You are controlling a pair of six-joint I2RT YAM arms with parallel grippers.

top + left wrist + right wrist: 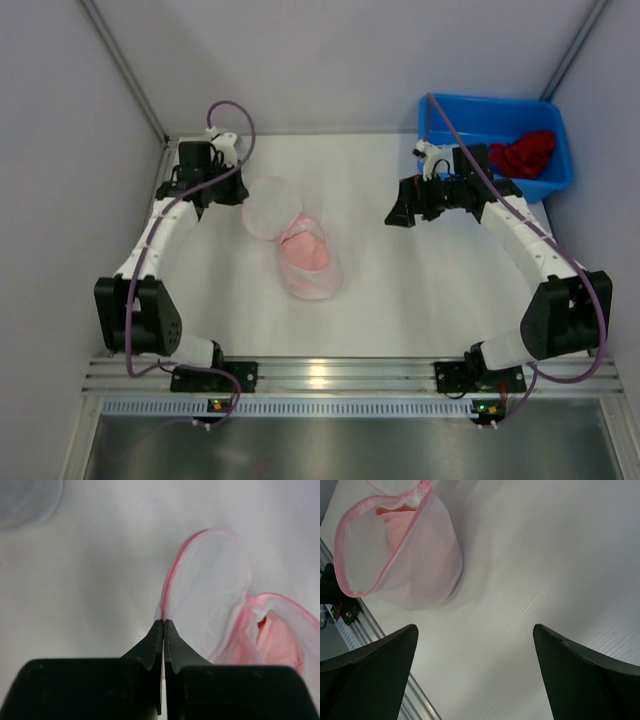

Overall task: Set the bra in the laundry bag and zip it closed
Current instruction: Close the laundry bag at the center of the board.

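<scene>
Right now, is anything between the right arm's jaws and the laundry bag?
Nothing visible. Only bare table lies between the open right jaws and the laundry bag; the left jaws are shut on its rim.

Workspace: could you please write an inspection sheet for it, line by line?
Surface: white table, finely ribbed.
Job's things: laundry bag unzipped, lid flap open; bra inside.
Clutter: blue bin holding red cloth, far right corner.
Grippers: left claw shut on the bag's pink rim; right claw open, empty, above the table.
Cables: purple cables run along both arms.
Surroundings: grey walls; metal rail at near edge.
</scene>
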